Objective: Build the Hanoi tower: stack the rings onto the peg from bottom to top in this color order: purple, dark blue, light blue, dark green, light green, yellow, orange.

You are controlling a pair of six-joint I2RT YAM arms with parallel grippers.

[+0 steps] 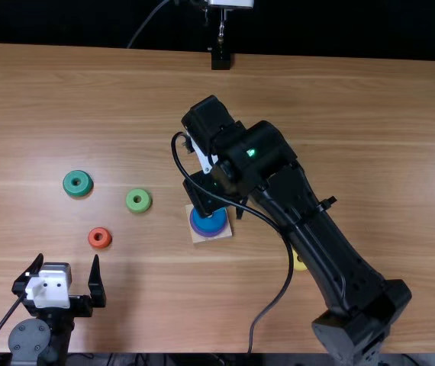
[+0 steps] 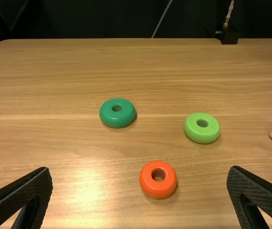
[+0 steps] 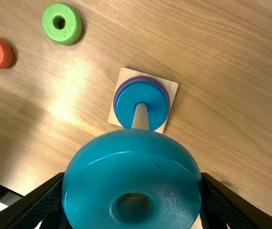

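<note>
My right gripper (image 1: 208, 189) is over the wooden base (image 1: 221, 235), where the dark blue ring (image 1: 208, 223) lies on the purple ring (image 1: 194, 227). In the right wrist view my right gripper (image 3: 132, 179) is shut on the light blue ring (image 3: 131, 167), which is held above the peg (image 3: 141, 117), its hole off the peg's tip. My left gripper (image 1: 68, 263) stands open at the near left; its own view has the left gripper (image 2: 140, 171) facing the orange ring (image 2: 158, 191) and dark green ring (image 2: 117, 119).
The light green ring (image 1: 138, 208) lies left of the base, with the orange ring (image 1: 100, 245) nearer and the dark green ring (image 1: 78, 192) farther left. A yellow ring (image 1: 299, 263) is partly covered by the right arm, which crosses the table's right half.
</note>
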